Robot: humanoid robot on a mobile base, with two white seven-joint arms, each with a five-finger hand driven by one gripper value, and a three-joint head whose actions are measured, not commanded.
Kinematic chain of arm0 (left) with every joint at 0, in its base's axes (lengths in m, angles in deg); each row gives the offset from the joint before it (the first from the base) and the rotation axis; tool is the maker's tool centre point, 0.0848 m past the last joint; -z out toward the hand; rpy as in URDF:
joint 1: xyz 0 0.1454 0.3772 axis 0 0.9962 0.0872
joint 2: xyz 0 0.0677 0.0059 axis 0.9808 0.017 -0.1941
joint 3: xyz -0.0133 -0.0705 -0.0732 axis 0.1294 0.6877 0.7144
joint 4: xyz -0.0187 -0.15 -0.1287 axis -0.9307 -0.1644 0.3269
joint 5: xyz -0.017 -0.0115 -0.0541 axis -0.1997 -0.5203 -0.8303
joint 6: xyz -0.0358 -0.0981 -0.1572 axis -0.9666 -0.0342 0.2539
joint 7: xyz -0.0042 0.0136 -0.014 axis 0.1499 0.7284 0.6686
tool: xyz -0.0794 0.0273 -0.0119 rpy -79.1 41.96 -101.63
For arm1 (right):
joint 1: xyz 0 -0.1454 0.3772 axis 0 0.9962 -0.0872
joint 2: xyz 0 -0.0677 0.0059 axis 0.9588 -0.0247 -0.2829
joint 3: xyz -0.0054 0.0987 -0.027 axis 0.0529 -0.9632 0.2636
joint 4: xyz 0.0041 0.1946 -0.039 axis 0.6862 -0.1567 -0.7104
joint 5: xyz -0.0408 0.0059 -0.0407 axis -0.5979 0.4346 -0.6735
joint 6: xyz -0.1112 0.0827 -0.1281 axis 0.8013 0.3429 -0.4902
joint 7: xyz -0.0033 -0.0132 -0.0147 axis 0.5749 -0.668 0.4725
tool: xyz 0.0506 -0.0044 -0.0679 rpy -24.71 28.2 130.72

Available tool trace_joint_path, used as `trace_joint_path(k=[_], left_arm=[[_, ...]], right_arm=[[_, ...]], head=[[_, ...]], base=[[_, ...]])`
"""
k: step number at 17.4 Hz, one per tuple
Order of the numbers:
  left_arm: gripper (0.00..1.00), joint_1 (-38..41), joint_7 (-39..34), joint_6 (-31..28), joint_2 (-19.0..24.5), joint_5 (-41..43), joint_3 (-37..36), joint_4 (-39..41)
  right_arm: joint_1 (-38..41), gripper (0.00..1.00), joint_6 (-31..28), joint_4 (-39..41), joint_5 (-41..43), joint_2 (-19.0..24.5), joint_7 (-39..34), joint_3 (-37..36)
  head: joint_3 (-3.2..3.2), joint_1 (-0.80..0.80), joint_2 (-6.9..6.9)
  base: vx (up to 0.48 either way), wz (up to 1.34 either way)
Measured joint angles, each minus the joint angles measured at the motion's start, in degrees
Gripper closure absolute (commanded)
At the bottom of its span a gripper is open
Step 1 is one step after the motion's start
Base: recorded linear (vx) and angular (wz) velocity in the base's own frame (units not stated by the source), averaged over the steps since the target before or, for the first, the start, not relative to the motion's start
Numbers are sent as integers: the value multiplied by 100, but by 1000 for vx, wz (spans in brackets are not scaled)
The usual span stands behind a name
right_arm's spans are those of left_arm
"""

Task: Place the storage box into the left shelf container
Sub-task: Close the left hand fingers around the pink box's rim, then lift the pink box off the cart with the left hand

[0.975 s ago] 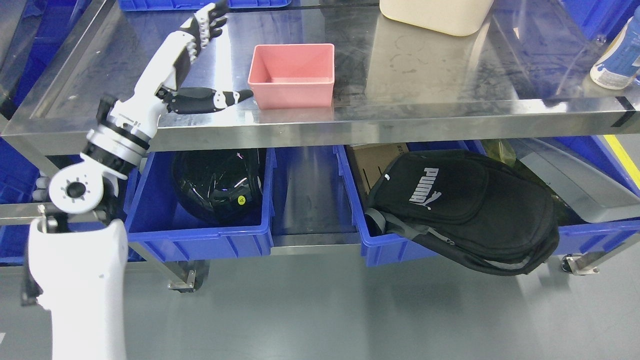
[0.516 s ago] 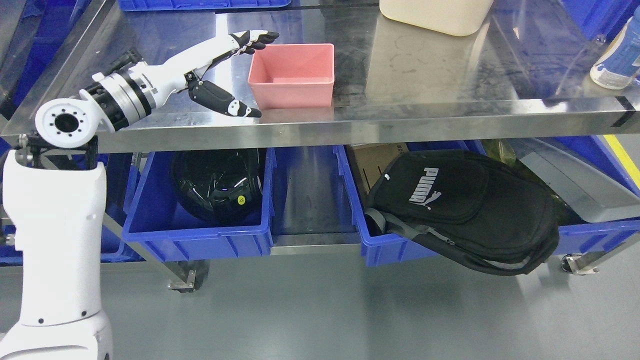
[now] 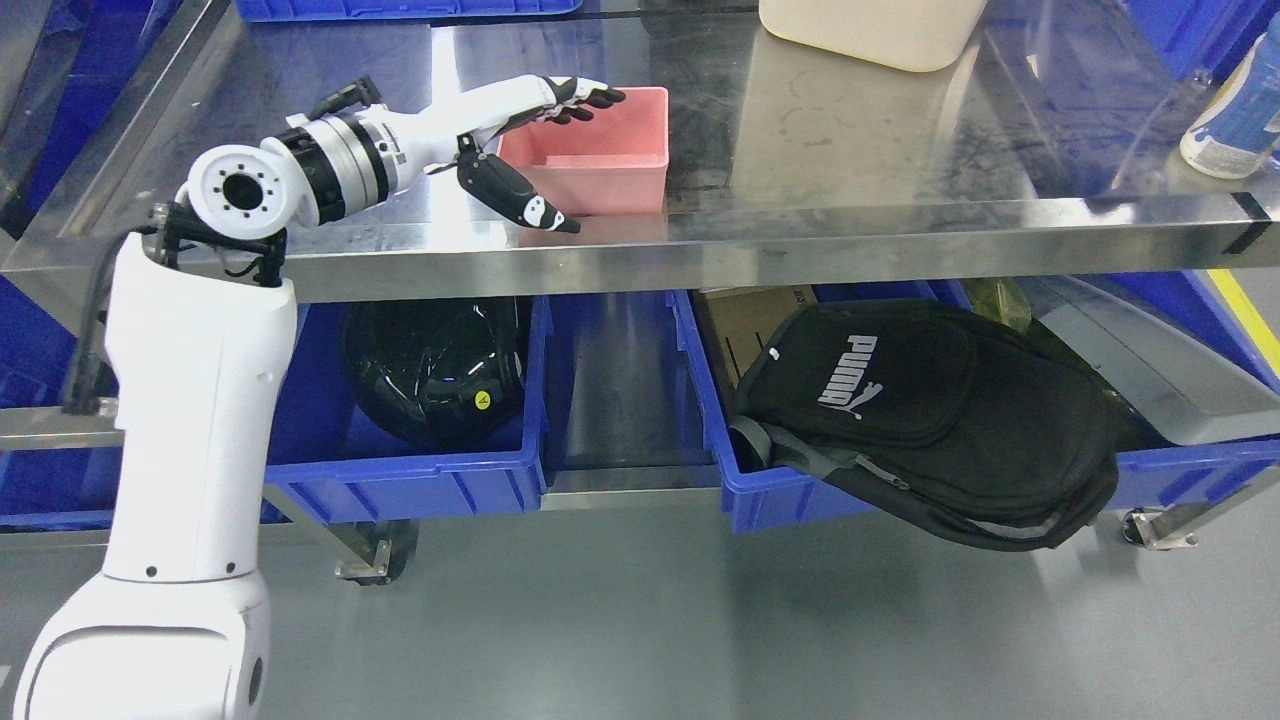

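Observation:
A pink storage box (image 3: 610, 165) stands empty on the steel table top (image 3: 900, 170), near its front edge. My left hand (image 3: 560, 150) reaches over the box's left side. Its fingers (image 3: 585, 97) stretch over the box's back left rim and its thumb (image 3: 520, 200) points down in front of the box's left front wall. The hand is open and straddles the box's left corner without closing on it. The left blue shelf container (image 3: 400, 470) sits below the table and holds a black helmet (image 3: 435, 370). My right hand is out of view.
A right blue shelf container (image 3: 770, 500) holds a black Puma bag (image 3: 930, 410) that hangs over its front. A cream tub (image 3: 870, 30) stands at the table's back. A white and blue bottle (image 3: 1235, 115) stands at the far right.
My left arm has swung to the right and its hand has turned flat. The fingers have moved from left of the box to over its left rim, the thumb to its front.

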Motion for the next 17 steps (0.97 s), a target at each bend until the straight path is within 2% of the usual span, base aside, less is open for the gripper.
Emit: trace_joint_path(k=[3, 5, 8, 10, 11, 17], left_arm=[[22, -151, 12, 34, -138, 340, -113, -371], [35, -255, 13, 44, -228, 468, -160, -566], [62, -379, -5, 121, -361, 597, -197, -848], [90, -417, -15, 266, -417, 636, -181, -972], [99, -434, -14, 398, -444, 651, -159, -1038], [100, -462, 230, 1218, -557, 630, 197, -1394]], right_arm=[[0, 0, 0, 0, 0, 0, 0, 0], [0, 0, 0, 0, 0, 0, 1, 0], [0, 0, 0, 0, 0, 0, 1, 0], [0, 0, 0, 0, 0, 0, 1, 0], [0, 0, 0, 0, 0, 0, 1, 0], [0, 0, 0, 0, 0, 0, 1, 0]], head=[[0, 0, 0], [0, 0, 0], [0, 0, 0], [0, 0, 0], [0, 0, 0], [0, 0, 0]], base=[[0, 0], [0, 0], [0, 0], [0, 0], [0, 0], [0, 0]])
